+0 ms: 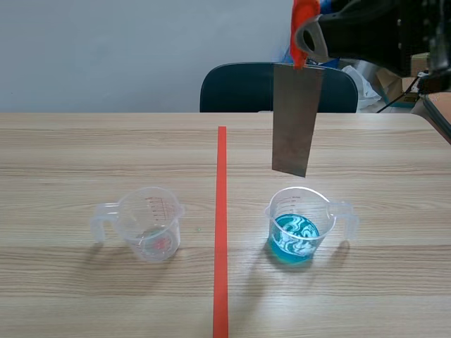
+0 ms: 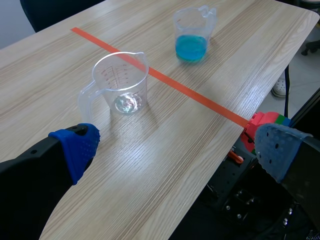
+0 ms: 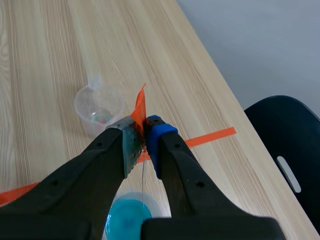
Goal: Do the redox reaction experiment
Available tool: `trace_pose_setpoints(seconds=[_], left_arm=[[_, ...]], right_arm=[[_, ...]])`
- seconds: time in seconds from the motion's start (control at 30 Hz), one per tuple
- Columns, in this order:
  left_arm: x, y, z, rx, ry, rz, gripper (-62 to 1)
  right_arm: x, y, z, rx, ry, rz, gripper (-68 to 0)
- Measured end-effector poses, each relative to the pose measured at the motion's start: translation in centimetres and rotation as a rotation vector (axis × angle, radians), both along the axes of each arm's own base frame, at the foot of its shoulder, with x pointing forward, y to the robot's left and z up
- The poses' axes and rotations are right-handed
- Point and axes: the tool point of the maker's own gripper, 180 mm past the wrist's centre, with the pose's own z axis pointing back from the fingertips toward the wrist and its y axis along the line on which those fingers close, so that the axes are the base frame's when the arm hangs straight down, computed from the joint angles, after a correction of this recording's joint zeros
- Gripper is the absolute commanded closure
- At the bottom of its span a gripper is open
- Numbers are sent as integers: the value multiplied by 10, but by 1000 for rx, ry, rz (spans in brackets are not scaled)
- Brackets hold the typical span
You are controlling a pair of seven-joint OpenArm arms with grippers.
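While holding the left gripper (image 2: 176,147) spread and empty over the table's (image 1: 366,155) near edge, leaving the work to the other side. Showing the clear cup (image 1: 151,225) at lower left, the blue cup (image 1: 294,229) lower right of centre. Dangling the strip (image 1: 294,116) straight over the blue cup, lower end just clear of the rim, long axis near upright, pointing down into it. Pinching its orange-taped top between the right gripper's (image 3: 145,136) fingers, upper right. Likely needing only lowering along that axis.

Left gripper (image 2: 175,150): thick matte-black fingers (image 2: 30,180), rounded blue dotted pads (image 2: 76,150). Right gripper (image 3: 145,139): same black fingers, one pad blue, the other grey. Right arm (image 1: 380,28): bulky black casing.
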Motion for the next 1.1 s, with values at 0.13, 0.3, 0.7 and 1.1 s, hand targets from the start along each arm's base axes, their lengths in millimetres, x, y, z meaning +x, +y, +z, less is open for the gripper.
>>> trace_pose_setpoints(seconds=[0.13, 0.3, 0.7, 1.1], left_arm=[[0, 0, 0, 0, 0, 0, -623], [0, 0, 0, 0, 0, 0, -623], [0, 0, 0, 0, 0, 0, -623], [0, 0, 0, 0, 0, 0, -623]], right_arm=[[-2, -9, -5, -7, 16, -19, -6], [-13, -10, -18, -6, 66, 5, -6], [-13, -21, -20, 5, 69, -36, -6], [-11, -23, -24, -32, 49, -40, -6]])
